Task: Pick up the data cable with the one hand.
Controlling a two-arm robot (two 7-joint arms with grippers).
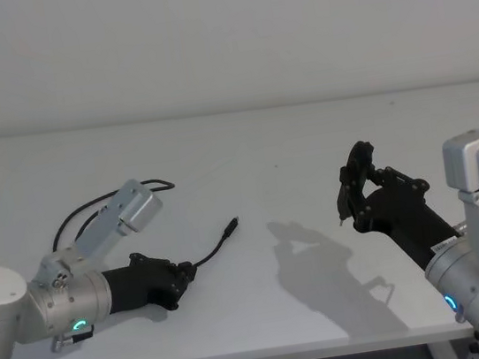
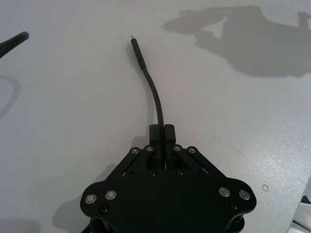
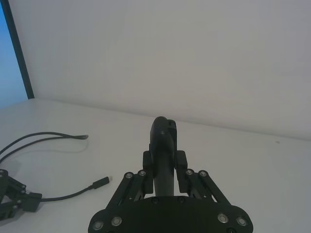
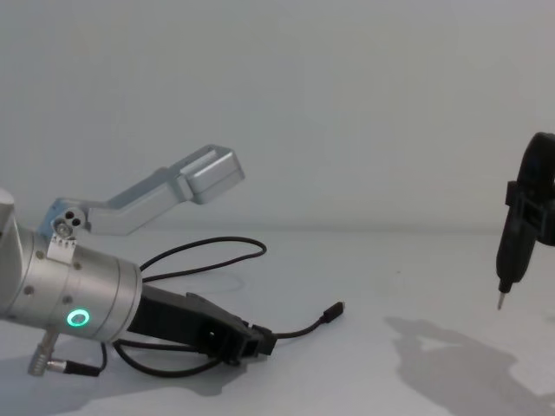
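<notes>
The left gripper (image 1: 184,276) sits low over the table (image 1: 272,157), clamped on the cable (image 1: 215,246) just behind its forward-pointing plug, the rest looping back past the arm, while the right gripper (image 1: 356,183) hangs raised, well apart.

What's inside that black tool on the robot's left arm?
The left tool is shut on the thin black data cable, whose plug end sticks out in front. The stretch pinched between the fingers is hidden.

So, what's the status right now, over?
Status: left gripper shut on the data cable, low over the table; right gripper raised at right, apart from it; nothing in the way.
</notes>
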